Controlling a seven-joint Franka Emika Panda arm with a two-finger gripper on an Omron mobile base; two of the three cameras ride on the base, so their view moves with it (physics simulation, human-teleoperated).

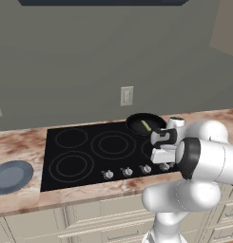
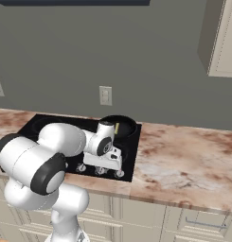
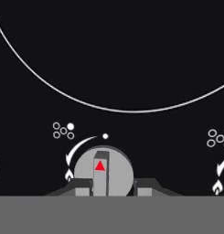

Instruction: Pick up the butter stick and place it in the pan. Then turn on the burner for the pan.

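A: Where has the butter stick (image 1: 145, 125) ended up?

B: It lies inside the pan (image 1: 136, 123), on the dark bottom, slanted. The pan sits on the back-right burner of the black cooktop (image 1: 80, 152), toward 1 o'clock from the cooktop's middle in the left base view.

A: And the hand (image 3: 113, 188)?

B: It is low over the front edge of the cooktop, at the row of knobs. In the hand view its two fingertips (image 3: 81, 187) stand apart, one on each side of a grey knob (image 3: 103, 171) with a raised bar and a red triangle. Whether they touch the knob, the observer cannot tell.

A: Anything else on the surface (image 2: 183, 160)?

B: A blue-grey plate (image 1: 11, 176) rests at 9 o'clock from the cooktop, well apart from the pan. A wall outlet (image 1: 126, 96) sits above the cooktop.
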